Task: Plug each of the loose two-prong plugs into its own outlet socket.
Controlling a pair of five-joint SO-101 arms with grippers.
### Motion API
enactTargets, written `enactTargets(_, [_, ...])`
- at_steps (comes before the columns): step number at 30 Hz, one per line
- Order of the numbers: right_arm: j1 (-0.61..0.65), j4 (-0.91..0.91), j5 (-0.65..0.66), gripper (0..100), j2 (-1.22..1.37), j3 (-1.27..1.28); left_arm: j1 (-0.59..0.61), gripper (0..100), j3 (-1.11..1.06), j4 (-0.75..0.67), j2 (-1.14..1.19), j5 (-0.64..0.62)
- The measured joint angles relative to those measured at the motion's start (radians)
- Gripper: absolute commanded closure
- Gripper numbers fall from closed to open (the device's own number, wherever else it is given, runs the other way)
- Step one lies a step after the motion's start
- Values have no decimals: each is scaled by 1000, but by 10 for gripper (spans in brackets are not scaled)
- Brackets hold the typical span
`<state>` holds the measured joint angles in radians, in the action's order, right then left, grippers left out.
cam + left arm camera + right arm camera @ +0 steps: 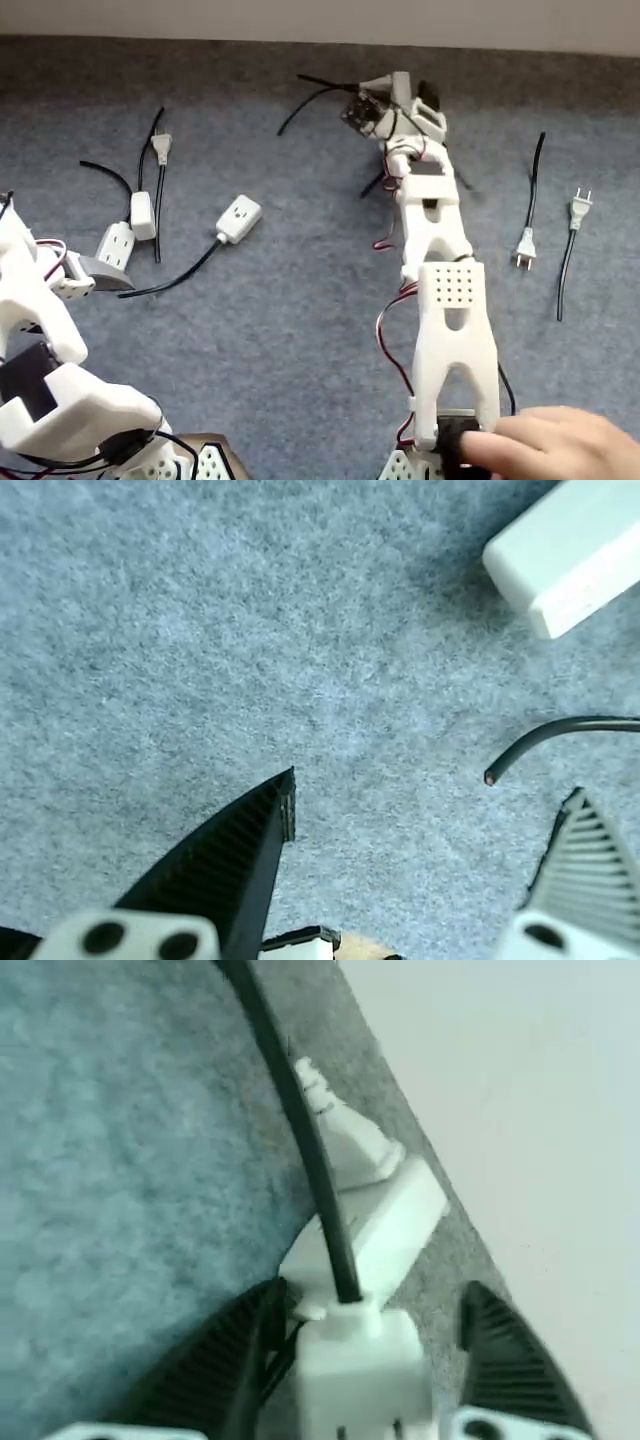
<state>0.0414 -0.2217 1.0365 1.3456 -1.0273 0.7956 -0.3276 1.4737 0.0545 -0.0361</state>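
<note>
The right end effector (pixel 385 100) is at 12 o'clock on the grey tabletop (pixel 300 330), near the far edge. Its fingers (pixel 240 1360) stand apart, and a white block (pixel 355 1360) with a black cable (pixel 300 1130) sits between them. One finger is close against the block and the other leaves a gap, so the block is not clamped. I cannot tell if this block is a plug or a socket. Just beyond it lies a tapered white plug (pixel 345 1140).

The left end effector (pixel 85 270) is at 9 o'clock, wide open and holding nothing. A white socket (pixel 115 245) lies just beside it, toward 1 o'clock from it. A loose cable end (pixel 490 777) lies on the tabletop near the gap between its fingers.

A second socket (pixel 238 218) lies nearer the middle, and a third plug (pixel 160 147) lies at 10 o'clock. Two loose plugs (pixel 525 248) (pixel 580 207) lie at 3 o'clock, well apart from both end effectors.

A person's hand (pixel 555 445) rests on the base of the right arm at 5 o'clock.
</note>
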Motion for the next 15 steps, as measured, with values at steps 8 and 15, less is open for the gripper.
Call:
enactTargets(8, [-81, -212, -87, 676, -49, -164, -6, 607, 0, 18, 0, -31])
enactTargets(15, [-135, -565, -471, 676, -224, -551, -71, 607, 0, 28, 0, -100])
